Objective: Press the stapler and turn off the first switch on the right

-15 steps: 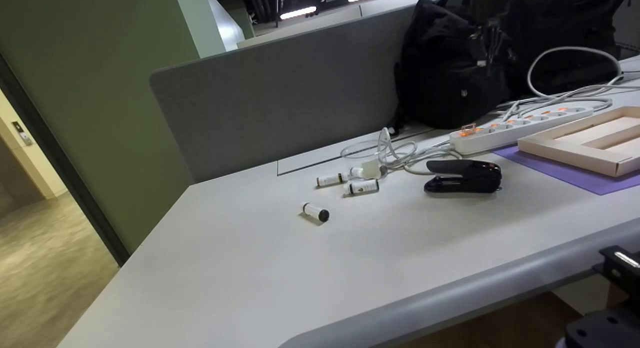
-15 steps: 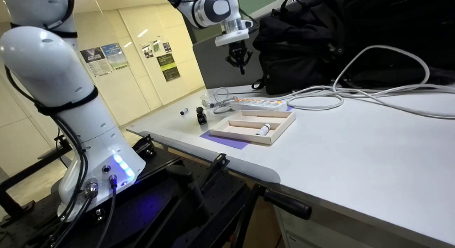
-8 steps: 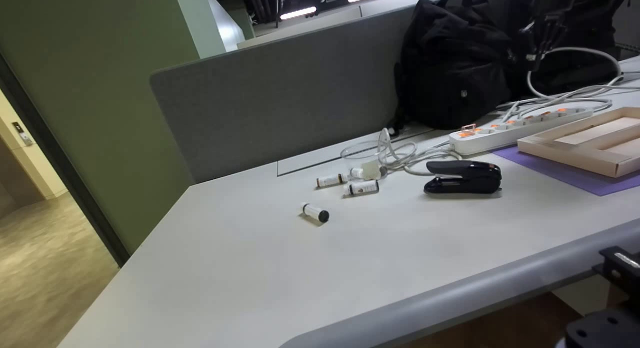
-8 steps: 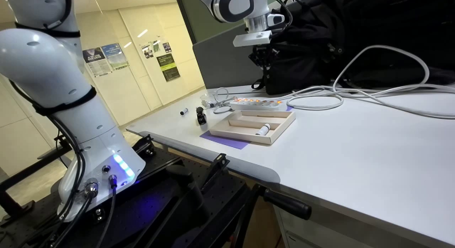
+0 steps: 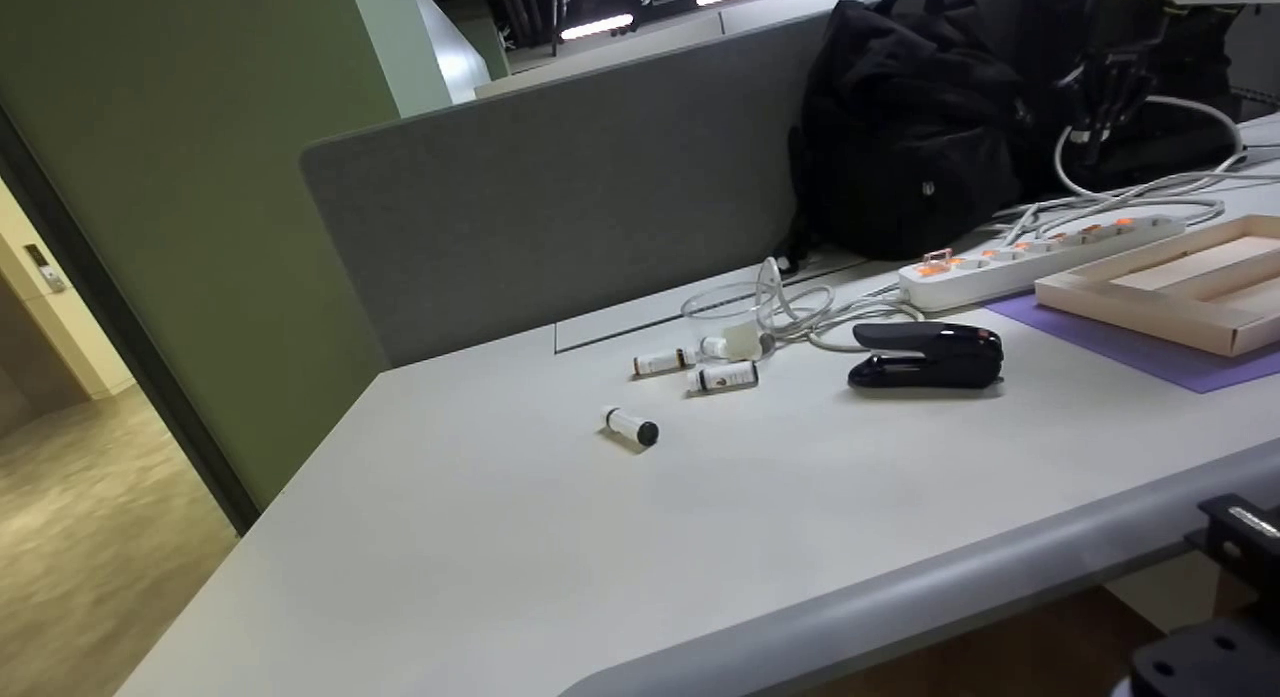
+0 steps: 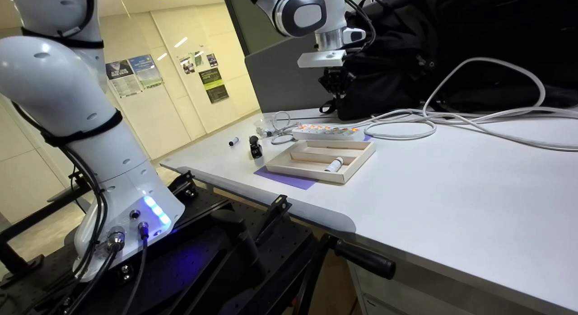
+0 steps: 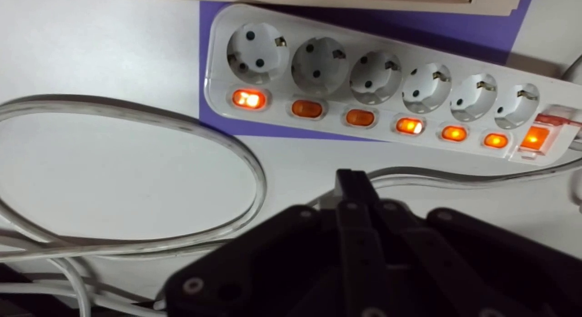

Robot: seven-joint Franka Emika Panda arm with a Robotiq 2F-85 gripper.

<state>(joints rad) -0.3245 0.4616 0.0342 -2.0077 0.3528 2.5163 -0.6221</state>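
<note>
The closed hand [image 7: 352, 177] hovers near the power strip [image 7: 391, 108], two of its switches [image 7: 307, 108] dark. The black stapler [image 5: 948, 357] rests on the surface [image 5: 500, 537].

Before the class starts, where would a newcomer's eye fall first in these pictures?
Probably on the orange switches, most of them glowing, along the white power strip that slants across the upper right of the wrist view. Next, the black stapler, dark against the white table, right of centre in an exterior view. The white robot arm also stands out, rising at the left of an exterior view.
</note>
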